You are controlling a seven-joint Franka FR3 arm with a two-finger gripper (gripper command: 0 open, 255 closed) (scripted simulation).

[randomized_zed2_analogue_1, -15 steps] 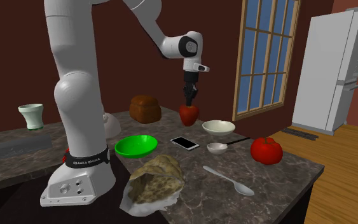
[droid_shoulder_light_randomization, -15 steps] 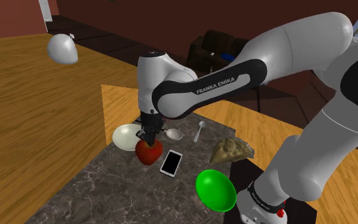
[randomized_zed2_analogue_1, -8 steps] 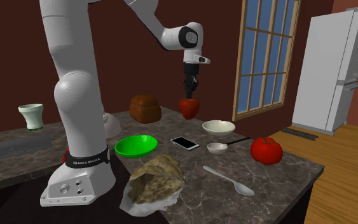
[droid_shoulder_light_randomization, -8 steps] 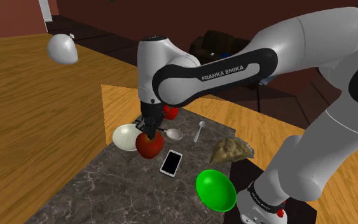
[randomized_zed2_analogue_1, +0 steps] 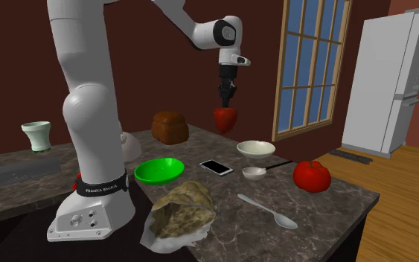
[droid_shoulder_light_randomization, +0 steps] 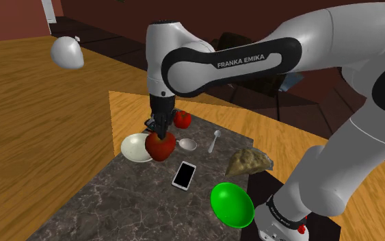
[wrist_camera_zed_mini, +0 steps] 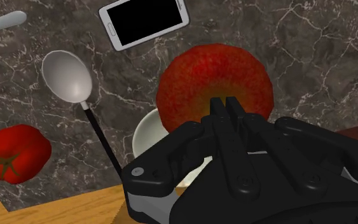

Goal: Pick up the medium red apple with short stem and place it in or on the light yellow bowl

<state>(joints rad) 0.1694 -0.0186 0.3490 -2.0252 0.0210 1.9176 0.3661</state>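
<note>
In the wrist view, the gripper (wrist_camera_zed_mini: 225,103) and the apple (wrist_camera_zed_mini: 209,71) covered most of the pale bowl (wrist_camera_zed_mini: 147,132); a grey spoon (wrist_camera_zed_mini: 2,21) was cut by the edge.

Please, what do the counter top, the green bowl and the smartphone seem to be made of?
Counter top: dark grey stone, probably polished marble, judging by the white veins. Green bowl: plain bright green with a soft sheen, so likely plastic, though glazed ceramic is possible. Smartphone: white casing, perhaps plastic, around a flat black screen that looks like glass.
</note>
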